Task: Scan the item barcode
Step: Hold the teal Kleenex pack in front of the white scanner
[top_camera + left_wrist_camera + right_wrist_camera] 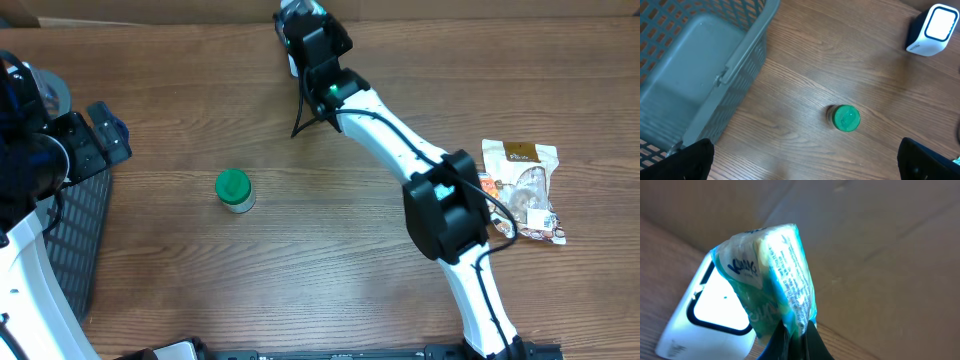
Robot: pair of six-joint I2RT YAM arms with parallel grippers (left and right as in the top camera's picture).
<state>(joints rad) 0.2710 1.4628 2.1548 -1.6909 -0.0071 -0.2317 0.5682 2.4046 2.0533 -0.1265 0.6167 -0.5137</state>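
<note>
My right gripper is shut on the bottom edge of a small teal and white plastic packet, the item, which stands up from the jaws. Just behind and left of the packet is the white barcode scanner, its bright window facing the packet. Overhead, the right arm reaches to the table's far edge with its gripper there. The scanner also shows at the top right of the left wrist view. My left gripper hangs open over bare wood, its fingers wide apart, holding nothing.
A green-lidded jar stands left of centre, also seen as the jar ahead of the left gripper. A grey plastic basket sits at the left edge. A snack bag lies at the right. A cardboard wall backs the table.
</note>
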